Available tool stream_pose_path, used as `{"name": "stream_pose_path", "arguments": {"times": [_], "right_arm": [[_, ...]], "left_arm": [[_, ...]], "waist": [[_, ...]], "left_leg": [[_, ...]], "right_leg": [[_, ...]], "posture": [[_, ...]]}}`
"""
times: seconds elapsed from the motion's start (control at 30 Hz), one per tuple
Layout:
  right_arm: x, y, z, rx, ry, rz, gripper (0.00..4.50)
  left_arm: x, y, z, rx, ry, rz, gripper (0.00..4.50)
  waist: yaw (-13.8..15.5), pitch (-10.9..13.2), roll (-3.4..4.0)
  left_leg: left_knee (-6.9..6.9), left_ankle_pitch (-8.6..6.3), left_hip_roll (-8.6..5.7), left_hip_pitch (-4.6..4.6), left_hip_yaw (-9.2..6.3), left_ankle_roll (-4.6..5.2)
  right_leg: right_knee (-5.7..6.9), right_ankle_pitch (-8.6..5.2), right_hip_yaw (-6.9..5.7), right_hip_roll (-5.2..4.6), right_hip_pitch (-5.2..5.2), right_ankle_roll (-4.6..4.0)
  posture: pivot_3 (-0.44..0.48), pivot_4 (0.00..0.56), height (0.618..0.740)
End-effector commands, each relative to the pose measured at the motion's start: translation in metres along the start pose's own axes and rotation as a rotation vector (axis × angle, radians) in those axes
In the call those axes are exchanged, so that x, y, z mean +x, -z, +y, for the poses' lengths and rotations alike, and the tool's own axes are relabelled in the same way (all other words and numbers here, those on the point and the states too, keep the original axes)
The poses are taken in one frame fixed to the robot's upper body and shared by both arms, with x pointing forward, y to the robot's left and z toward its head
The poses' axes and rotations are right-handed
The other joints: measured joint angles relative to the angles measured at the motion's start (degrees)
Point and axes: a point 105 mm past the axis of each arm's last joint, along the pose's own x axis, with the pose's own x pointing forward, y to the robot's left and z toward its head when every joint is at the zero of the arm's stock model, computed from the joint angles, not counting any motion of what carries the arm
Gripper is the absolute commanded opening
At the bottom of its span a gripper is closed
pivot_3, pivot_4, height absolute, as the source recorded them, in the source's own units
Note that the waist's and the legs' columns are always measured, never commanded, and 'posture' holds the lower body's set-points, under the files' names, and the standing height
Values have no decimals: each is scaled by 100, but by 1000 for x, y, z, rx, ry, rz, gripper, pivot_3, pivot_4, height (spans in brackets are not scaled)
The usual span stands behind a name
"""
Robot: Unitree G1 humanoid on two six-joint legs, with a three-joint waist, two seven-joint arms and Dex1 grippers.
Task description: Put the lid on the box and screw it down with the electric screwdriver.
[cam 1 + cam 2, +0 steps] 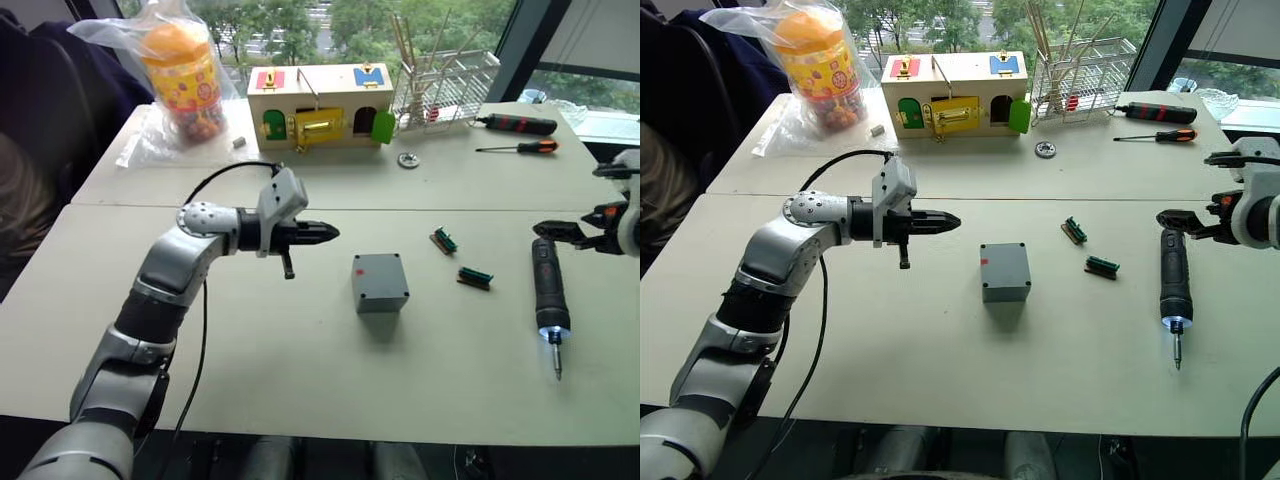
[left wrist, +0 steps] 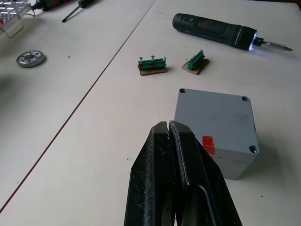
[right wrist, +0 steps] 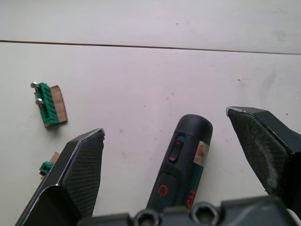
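Resting lidded on the pale tabletop (image 1: 300, 340), the small grey plastic box (image 1: 380, 283) is marked by a red sticker; left fingers (image 2: 181, 155) are pressed together, right fingers (image 3: 82, 162) spread above the black cylindrical electric screwdriver (image 1: 549, 293).

We are seeing the electric screwdriver (image 3: 181, 172) running under the right gripper (image 3: 181, 141), its bit end hidden, and a green connector block (image 3: 46, 167) tucking behind one finger (image 3: 75, 174).

grey box (image 1: 380, 282) mid-table, lid (image 2: 215, 120) on top; black electric screwdriver (image 1: 549, 291) lies right, lit tip nearward.
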Motion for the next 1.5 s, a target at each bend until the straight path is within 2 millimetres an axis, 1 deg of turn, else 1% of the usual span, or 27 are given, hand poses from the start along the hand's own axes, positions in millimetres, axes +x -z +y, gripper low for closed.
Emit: {"name": "stream_pose_path", "arguments": {"times": [0.03, 0.1, 0.17, 0.2, 0.23, 0.3, 0.33, 0.4, 0.5, 0.6, 0.7, 0.9, 1.1, 1.17, 1.23, 1.3, 1.37, 1.5], "right_arm": [[-3, -10, 76, -181, -314, -109, 4480], [3, 8, 99, -209, -376, -77, 4480], [6, 27, 117, -242, -430, -28, 4480], [7, 33, 123, -260, -448, -14, 4480], [8, 40, 129, -262, -460, -1, 4480], [11, 50, 137, -255, -478, 15, 4480], [12, 52, 139, -253, -484, 19, 4480], [13, 55, 142, -256, -488, 23, 4480], [17, 58, 146, -251, -496, 21, 4480], [20, 61, 150, -250, -503, 20, 4480], [24, 65, 159, -253, -531, 27, 4480], [21, 69, 178, -254, -608, 34, 4480], [12, 63, 206, -207, -734, -4, 4480], [10, 62, 209, -203, -740, -5, 4480], [8, 67, 204, -230, -712, 22, 4480], [6, 69, 195, -259, -676, 41, 4480], [7, 68, 182, -299, -617, 50, 4480], [12, 68, 165, -364, -544, 70, 4480]], "left_arm": [[0, 5, -5, 1, 15, 10, 0], [7, 15, -3, -31, -22, 21, 0], [14, 21, -3, -68, -45, 26, 0], [16, 23, -4, -78, -46, 29, 0], [18, 28, -10, -76, -26, 47, 0], [23, 35, -20, -71, 13, 76, 0], [24, 37, -23, -70, 24, 83, 0], [25, 38, -25, -71, 35, 89, 0], [34, 46, -33, -57, 66, 122, 0], [40, 51, -30, -50, 51, 137, 0], [48, 48, -30, -44, 62, 124, 0], [61, 41, -23, -11, 60, 102, 0], [72, 36, -18, 16, 73, 86, 0], [74, 36, -19, 22, 79, 88, 0], [71, 43, -14, 47, 58, 125, 0], [63, 49, -6, 65, 19, 163, 0], [53, 54, 2, 81, -20, 199, 0], [39, 57, 5, 91, -37, 228, 0]], "waist": [[9, -1, -1], [57, -1, -2], [125, -1, -2], [148, -1, -2], [155, 0, -6], [153, -1, -9], [153, -1, -10], [152, -1, -10], [143, -1, -10], [144, -1, -10], [144, -1, -11], [123, -1, -13], [52, -1, -14], [48, -1, -14], [48, -1, -15], [43, -1, -15], [25, -1, -16], [17, -1, -17]], "left_leg": [[1, 0, 0, -1, -1, 0], [4, 0, -3, -4, -17, 0], [24, 0, -17, -12, -32, 0], [49, -1, -21, -25, -38, 2], [70, -1, -27, -40, -42, 3], [83, -2, -40, -39, -43, 4], [82, -2, -40, -38, -42, 5], [81, -3, -39, -38, -42, 5], [76, -3, -37, -38, -42, 4], [76, -3, -38, -38, -42, 4], [76, -3, -38, -38, -42, 5], [76, -3, -38, -39, -42, 4], [74, -3, -36, -39, -42, 4], [74, -3, -37, -39, -44, 5], [76, -3, -41, -39, -44, 5], [76, -4, -46, -39, -46, 6], [75, -4, -45, -39, -46, 7], [72, -4, -41, -39, -44, 7]], "right_leg": [[1, 0, 0, 0, 0, 0], [8, 0, -2, 0, 2, 0], [24, 0, -3, -2, -1, 0], [30, 0, -3, -2, -5, 0], [41, 0, -3, -3, -16, 0], [87, 0, -1, -16, -28, 0], [85, 0, -1, -17, -27, 0], [87, 0, -1, -16, -29, 0], [90, 0, -1, -15, -34, 0], [91, 0, -1, -15, -34, 0], [91, 0, -2, -15, -34, 0], [93, 0, -2, -15, -35, 0], [99, 0, -2, -13, -39, 0], [101, 0, -2, -13, -38, 0], [103, 0, -2, -16, -38, 0], [103, 0, -2, -20, -38, 0], [103, 0, -2, -20, -39, 0], [104, 0, -2, -18, -44, 0]], "posture": [[0, 150, 740], [0, 150, 740], [0, 150, 740], [0, 150, 740], [0, 150, 740], [0, 150, 740], [0, 150, 740], [0, 150, 740], [0, 150, 740], [0, 150, 740], [0, 150, 740], [0, 150, 740], [0, 150, 740], [0, 150, 740], [0, 150, 740], [0, 150, 740], [0, 150, 740], [0, 150, 740]]}}
